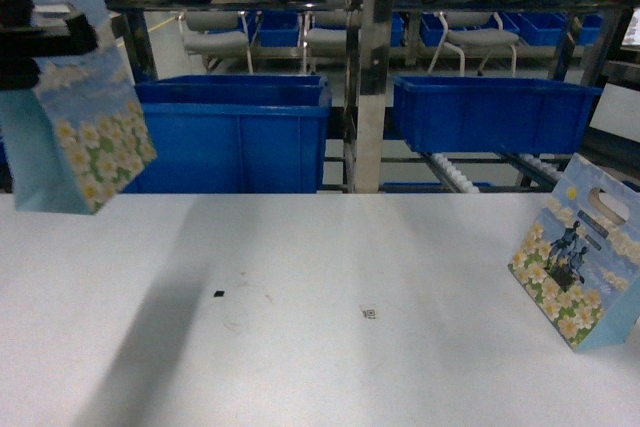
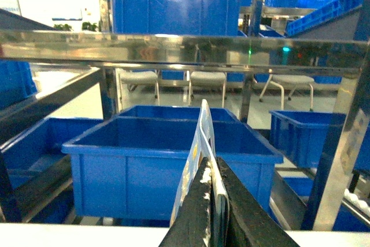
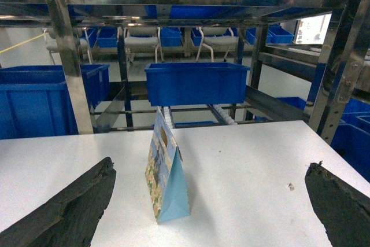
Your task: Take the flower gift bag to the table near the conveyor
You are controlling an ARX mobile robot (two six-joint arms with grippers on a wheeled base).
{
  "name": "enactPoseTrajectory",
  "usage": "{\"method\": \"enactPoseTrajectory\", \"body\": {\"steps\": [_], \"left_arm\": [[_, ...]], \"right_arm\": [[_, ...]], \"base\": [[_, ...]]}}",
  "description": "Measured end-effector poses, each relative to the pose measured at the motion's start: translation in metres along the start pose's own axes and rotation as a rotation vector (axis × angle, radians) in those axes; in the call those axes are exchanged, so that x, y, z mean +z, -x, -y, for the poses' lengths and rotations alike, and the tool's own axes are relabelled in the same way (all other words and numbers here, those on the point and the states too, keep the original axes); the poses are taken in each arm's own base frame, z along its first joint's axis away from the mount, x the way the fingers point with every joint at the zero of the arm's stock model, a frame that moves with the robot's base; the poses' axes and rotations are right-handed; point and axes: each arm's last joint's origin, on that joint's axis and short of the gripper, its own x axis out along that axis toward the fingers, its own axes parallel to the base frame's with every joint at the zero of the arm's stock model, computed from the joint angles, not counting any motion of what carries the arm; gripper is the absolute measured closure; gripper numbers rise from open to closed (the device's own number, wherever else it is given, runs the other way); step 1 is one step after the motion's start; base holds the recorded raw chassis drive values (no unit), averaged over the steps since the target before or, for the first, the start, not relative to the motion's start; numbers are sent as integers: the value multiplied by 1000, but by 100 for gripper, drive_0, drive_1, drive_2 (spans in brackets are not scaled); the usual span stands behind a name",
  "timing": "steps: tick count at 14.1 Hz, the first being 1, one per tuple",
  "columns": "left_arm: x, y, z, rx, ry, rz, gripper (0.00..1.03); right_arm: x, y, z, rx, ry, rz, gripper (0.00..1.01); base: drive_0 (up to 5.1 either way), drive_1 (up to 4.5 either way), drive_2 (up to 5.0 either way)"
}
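A flower gift bag (image 1: 85,137), light blue with daisies, hangs above the white table (image 1: 300,347) at its far left. My left gripper (image 1: 45,37) is shut on its top edge. In the left wrist view the black fingers (image 2: 196,212) pinch the bag's rim (image 2: 199,143). A second flower gift bag (image 1: 578,262) stands upright on the table at the right edge. My right gripper (image 3: 211,166) is open behind and above that bag (image 3: 167,183), which stands ahead, left of centre, touching neither finger. The conveyor (image 1: 452,173) with white rollers runs behind the table.
Two big blue bins (image 1: 235,132) (image 1: 490,112) sit in the steel rack behind the table. A steel upright (image 1: 368,77) stands between them. A few dark specks (image 1: 368,313) lie mid-table. The table's right edge (image 3: 341,154) shows in the right wrist view.
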Motion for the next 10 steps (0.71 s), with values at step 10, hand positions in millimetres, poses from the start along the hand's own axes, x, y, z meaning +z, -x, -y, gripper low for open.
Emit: {"method": "enactPoseTrajectory", "body": {"steps": [10], "left_arm": [[-47, -29, 27, 32, 2, -112, 101]], "right_arm": [[0, 0, 0, 0, 0, 0, 3]], "base": [[0, 0, 0]]}}
